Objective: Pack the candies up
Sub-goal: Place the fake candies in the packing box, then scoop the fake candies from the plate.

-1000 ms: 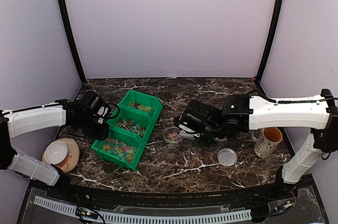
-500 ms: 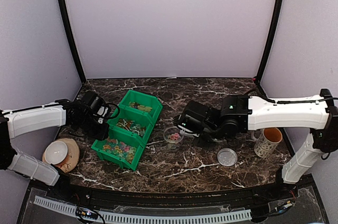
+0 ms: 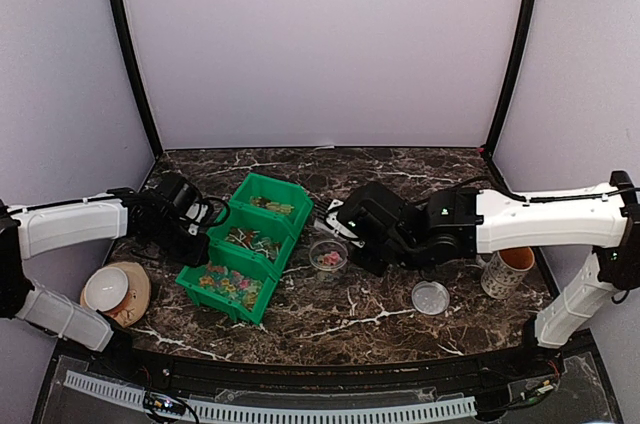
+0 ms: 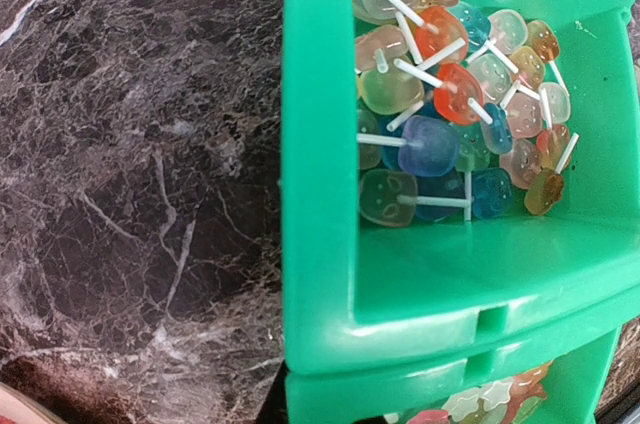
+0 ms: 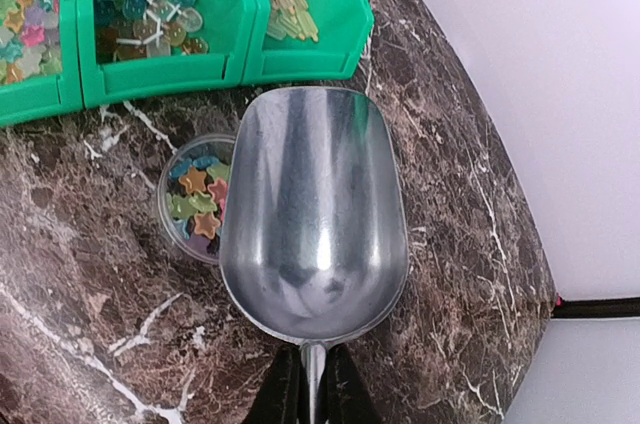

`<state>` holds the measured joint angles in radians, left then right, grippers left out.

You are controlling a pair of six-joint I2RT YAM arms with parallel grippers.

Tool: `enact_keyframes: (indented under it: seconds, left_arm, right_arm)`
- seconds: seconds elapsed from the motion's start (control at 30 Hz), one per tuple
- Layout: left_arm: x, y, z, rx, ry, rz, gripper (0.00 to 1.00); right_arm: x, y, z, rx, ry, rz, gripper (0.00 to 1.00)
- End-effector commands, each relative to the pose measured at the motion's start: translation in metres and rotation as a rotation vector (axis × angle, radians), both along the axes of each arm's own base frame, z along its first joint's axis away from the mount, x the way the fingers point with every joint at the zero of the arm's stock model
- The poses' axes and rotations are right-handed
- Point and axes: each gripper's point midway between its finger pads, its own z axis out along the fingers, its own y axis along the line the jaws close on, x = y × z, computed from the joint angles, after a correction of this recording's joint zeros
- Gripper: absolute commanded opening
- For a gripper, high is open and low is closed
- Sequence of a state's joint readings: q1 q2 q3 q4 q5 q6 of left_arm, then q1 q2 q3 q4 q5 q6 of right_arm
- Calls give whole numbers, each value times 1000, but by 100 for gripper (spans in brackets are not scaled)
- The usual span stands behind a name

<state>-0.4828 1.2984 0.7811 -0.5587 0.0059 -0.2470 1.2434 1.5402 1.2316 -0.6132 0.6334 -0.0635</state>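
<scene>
The candies lie in a three-part green bin [image 3: 262,272]: stars [image 3: 225,286] nearest, lollipops [image 4: 450,114] in the middle, pale sticks [image 5: 285,4] farthest. More star candies [image 5: 198,206] fill a small clear tub [image 3: 328,256] right of the bin. My right gripper [image 5: 313,369] is shut on the handle of a metal scoop [image 5: 312,214], which is empty and hovers beside the tub, its mouth toward the bin. My left gripper [image 3: 192,234] is at the bin's left wall, shut on it; its fingers are almost hidden in the left wrist view.
The tub's clear lid [image 3: 430,296] lies on the marble right of the tub. A mug [image 3: 505,272] stands at the right under my right arm. A white bowl on a tan plate [image 3: 112,289] sits at the near left. Purple walls close in the table.
My right arm has carried the scoop a little back and left toward the bin. The bin has turned slightly. The left arm has barely moved.
</scene>
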Motion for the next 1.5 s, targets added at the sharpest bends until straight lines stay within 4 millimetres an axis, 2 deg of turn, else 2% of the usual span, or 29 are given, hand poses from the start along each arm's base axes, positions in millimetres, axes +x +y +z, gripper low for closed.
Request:
enact_keyframes:
  seconds: [0.0, 0.17, 0.23, 0.4, 0.67, 0.87, 1.13, 1.47]
  left_arm:
    - [28, -30, 34, -134, -128, -37, 0]
    - [30, -27, 37, -115, -144, -42, 0]
    - [28, -29, 35, -122, -132, -56, 0]
    - [25, -33, 31, -129, -101, -78, 0]
    - [25, -23, 46, -85, -157, -77, 0]
    - [19, -26, 44, -87, -151, -117, 0]
    - [25, -13, 48, 16, -213, -112, 0]
    - [28, -9, 49, 59, -240, -101, 0]
  right_arm:
    - [8, 26, 19, 145, -46, 11, 0]
    - [6, 40, 23, 133, -8, 52, 0]
    - [4, 48, 12, 91, 25, 78, 0]
    - [0, 67, 4, 45, 88, 138, 0]
    - [2, 87, -13, -60, 147, 164, 0]
    - [3, 100, -21, -92, 177, 178, 0]
    - [5, 109, -36, -153, 217, 174, 0]
    - [9, 110, -49, -218, 228, 155, 0]
